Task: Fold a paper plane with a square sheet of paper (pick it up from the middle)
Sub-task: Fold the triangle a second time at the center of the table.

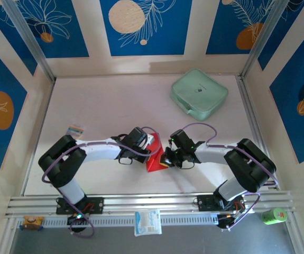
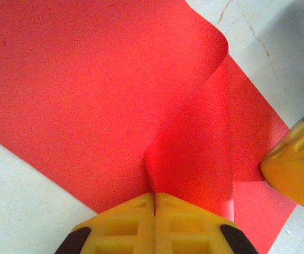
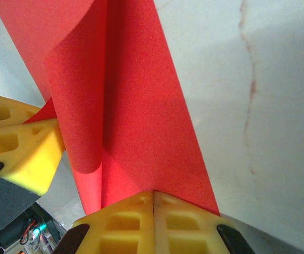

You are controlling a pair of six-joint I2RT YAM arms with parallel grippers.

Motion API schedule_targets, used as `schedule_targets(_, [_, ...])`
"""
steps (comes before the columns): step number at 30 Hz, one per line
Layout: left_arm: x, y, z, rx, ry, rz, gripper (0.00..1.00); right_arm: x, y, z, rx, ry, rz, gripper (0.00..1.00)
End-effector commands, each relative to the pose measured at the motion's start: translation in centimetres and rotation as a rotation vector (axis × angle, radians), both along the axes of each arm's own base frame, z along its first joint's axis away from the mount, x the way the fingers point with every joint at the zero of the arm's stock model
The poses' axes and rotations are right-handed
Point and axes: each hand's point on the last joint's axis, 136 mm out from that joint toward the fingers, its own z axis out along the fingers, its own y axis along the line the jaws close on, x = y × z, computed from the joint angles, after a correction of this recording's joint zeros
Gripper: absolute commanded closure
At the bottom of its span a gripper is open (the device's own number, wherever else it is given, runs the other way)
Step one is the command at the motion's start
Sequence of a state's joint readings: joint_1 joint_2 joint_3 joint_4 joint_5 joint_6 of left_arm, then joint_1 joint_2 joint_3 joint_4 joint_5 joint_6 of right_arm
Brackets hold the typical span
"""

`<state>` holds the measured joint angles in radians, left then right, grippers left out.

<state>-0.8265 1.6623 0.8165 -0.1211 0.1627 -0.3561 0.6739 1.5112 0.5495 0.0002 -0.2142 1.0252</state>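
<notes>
The square sheet of paper (image 1: 154, 163) is bright red and lies on the table between the two arms, near the table's front middle. It is bent into a loose curl, with one flap rolled over (image 2: 194, 106) and a long fold line running along it (image 3: 136, 106). My left gripper (image 2: 155, 196) is shut on one edge of the sheet, jaws pressed together. Opposite it, my right gripper (image 3: 153, 193) is shut on the other edge. The two grippers (image 1: 150, 152) (image 1: 167, 157) nearly meet over the paper. The paper plane is out of view.
A mint-green zip case (image 1: 199, 94) lies at the back right. A small striped item (image 1: 75, 129) rests at the left. A white printed packet (image 1: 148, 221) and a green can (image 1: 274, 215) sit along the front rail. Patterned walls enclose the table.
</notes>
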Motion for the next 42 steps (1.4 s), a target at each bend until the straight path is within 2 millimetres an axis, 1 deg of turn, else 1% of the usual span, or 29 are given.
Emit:
schedule_targets(1, [0.7,0.2,0.7,0.005,-0.026,-0.007,0.99,-1.0,-1.3,-1.6,-0.067,0.055,-0.011,0.97])
schedule_targets(7, [0.8,-0.2,0.6,0.0,-0.027,-0.016,0.99,-1.0,-1.3,-1.6,-0.064,0.055,-0.01,0.97])
schedule_targets(15, [0.7,0.2,-0.2,0.023,-0.013,-0.011,0.99,-1.0,-1.3,-1.6,-0.064,0.056,-0.01,0.97])
schedule_targets(24, [0.4,0.4,-0.5,0.027,-0.003,-0.012,1.0,-1.0,-1.2,-1.3,-0.054,0.049,-0.008,0.97])
schedule_targets(26, [0.4,0.3,-0.5,0.024,0.0,-0.014,1.0,-0.6,-0.8,-0.8,-0.029,0.029,-0.006,0.97])
schedule_targets(31, [0.4,0.3,-0.4,0.018,-0.005,-0.014,1.0,0.9,0.4,1.8,0.054,-0.061,-0.009,0.96])
schedule_targets(35, [0.4,0.2,-0.4,0.016,-0.003,-0.016,1.0,1.8,1.3,3.2,0.115,-0.1,-0.008,0.96])
schedule_targets(39, [0.4,0.1,-0.4,0.012,0.0,-0.016,1.0,2.1,2.2,3.7,0.152,-0.106,0.009,0.96])
schedule_targets(42, [0.3,0.1,-0.4,0.012,0.003,-0.017,1.0,2.2,2.6,3.6,0.164,-0.099,0.011,0.96])
